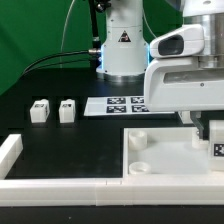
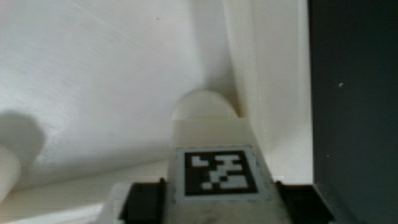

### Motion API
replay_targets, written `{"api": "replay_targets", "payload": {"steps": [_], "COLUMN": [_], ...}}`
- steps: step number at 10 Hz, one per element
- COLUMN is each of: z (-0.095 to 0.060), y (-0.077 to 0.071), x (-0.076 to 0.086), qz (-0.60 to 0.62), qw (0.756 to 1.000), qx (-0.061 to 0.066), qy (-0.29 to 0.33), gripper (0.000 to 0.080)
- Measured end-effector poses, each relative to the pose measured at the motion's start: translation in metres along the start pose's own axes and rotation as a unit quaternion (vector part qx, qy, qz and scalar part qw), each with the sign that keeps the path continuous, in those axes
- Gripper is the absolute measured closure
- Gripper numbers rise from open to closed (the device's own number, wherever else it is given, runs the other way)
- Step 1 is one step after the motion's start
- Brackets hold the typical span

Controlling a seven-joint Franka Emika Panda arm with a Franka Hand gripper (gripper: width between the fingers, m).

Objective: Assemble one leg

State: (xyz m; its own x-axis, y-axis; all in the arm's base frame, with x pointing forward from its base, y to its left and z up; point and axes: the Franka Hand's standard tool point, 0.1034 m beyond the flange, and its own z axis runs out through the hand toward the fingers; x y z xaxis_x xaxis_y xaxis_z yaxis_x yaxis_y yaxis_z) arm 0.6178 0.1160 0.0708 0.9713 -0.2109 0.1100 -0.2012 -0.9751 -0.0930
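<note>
The jaws pinch one leg (image 2: 214, 150) at the exterior view's right edge, its tip at a corner of the panel (image 1: 175, 160) but seemingly not yet fixed; two spare legs (image 1: 40, 110) (image 1: 67, 109) wait upper left on the counter (image 1: 60, 138).

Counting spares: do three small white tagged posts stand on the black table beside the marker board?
Yes, three small white tagged posts stand there.

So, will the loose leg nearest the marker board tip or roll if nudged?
The loose leg looks blocky with flat faces, so it should slide rather than roll. Small, hard-looking plastic: probably light and stiff, easily knocked over.
</note>
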Motion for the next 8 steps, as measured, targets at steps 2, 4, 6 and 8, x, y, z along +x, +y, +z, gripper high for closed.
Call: {"api": "replay_targets", "payload": {"steps": [2,4,6,8], "z": [-0.0001,0.0003,0.0009,0.0019], "y": [0.0002,0.0000,-0.0015,-0.0035], "x": [0.0002,0.0001,-0.0017,-0.0030], "qz": [0.028,0.165,0.283,0.392], "qw": [1.000,0.986,0.959,0.920], "qx": [0.001,0.005,0.005,0.008], "qy": [0.000,0.004,0.006,0.003], "gripper": [0.0508,0.0508,0.0508,0.0507]}}
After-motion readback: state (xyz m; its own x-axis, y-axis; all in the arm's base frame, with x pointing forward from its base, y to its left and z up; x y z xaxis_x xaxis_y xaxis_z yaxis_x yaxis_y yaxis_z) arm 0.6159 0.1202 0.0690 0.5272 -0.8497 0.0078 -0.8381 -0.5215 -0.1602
